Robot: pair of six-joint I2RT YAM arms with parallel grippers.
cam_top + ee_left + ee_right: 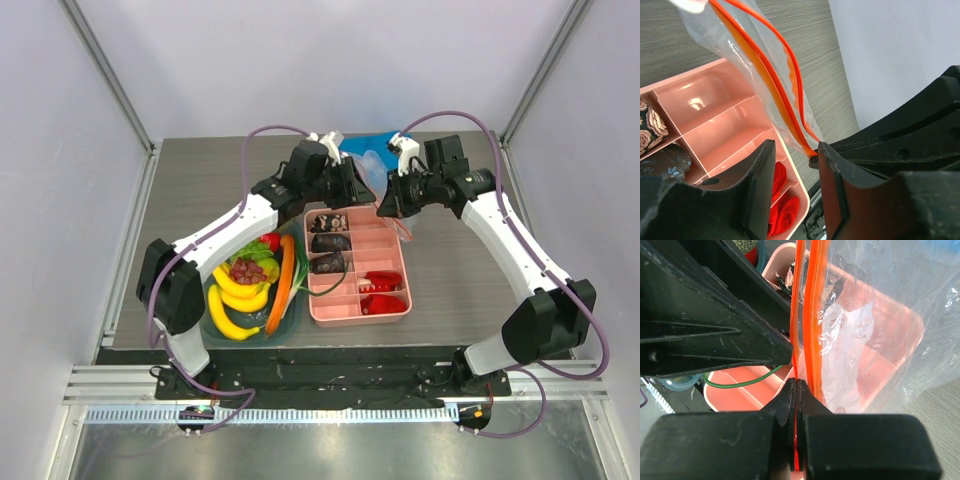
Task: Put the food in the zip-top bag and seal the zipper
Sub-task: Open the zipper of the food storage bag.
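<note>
My right jaws are clamped tight on the orange zipper of the clear bag. The bag hangs in the air over the far end of the pink tray. My left jaws stand apart, and the zipper's end seems to touch one finger, though the view is cramped. The grapes and other fruit lie in the green bowl on the desk, left of the tray.
</note>
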